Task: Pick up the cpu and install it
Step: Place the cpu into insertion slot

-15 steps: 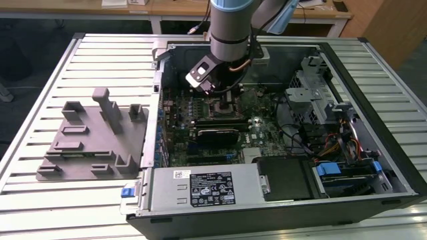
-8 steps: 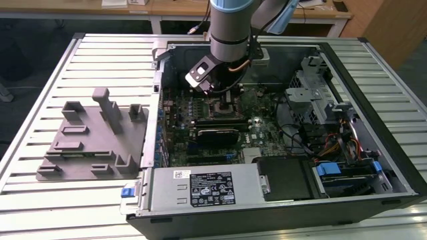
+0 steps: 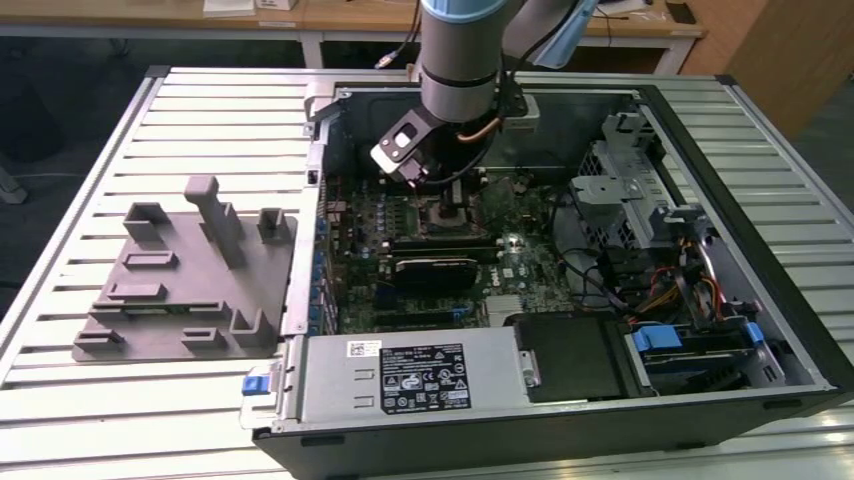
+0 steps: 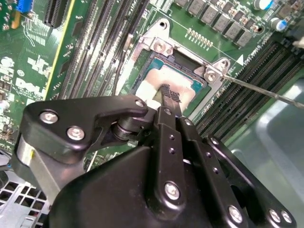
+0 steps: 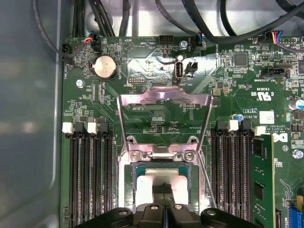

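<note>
Upper centre in the exterior view, the claw [image 4: 167, 95], pinched shut and holding nothing, is right at the cpu [image 4: 154, 76] lying in the socket [image 4: 161, 46], so any pressing should be gentle and square.

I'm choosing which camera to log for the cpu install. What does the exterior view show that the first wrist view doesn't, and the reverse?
The exterior view gives the wider scene: the grey fixture plate on the slatted table beside the case, the power supply and the arm.
The first wrist view gives the close detail: the coin battery, the raised socket frame and the cpu lying in the open socket.
Both give the motherboard and the shut gripper over the socket.
</note>
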Tool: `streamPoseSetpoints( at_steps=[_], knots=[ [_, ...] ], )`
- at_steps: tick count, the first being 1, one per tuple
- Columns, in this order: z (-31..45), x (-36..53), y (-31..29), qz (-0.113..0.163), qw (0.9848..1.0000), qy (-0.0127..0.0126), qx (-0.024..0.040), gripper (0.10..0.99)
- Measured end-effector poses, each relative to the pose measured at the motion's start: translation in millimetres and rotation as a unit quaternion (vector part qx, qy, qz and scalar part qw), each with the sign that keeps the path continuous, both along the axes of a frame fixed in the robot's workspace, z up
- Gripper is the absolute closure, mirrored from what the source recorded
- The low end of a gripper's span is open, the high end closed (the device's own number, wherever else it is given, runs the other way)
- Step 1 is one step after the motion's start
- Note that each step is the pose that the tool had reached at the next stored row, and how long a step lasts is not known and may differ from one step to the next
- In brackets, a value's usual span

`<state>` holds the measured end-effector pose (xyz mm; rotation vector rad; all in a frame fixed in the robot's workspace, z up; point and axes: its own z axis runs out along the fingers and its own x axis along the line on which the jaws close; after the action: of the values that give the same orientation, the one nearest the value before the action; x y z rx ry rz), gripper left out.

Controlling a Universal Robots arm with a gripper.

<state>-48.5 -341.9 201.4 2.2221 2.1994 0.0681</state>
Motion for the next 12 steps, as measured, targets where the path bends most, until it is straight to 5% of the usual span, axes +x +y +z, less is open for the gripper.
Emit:
streamPoseSetpoints(
  at_steps=[12],
  knots=[
    [38.7, -0.1, -0.2, 0.000, 1.0000, -0.0011, -0.0005, 0.980]
  ],
)
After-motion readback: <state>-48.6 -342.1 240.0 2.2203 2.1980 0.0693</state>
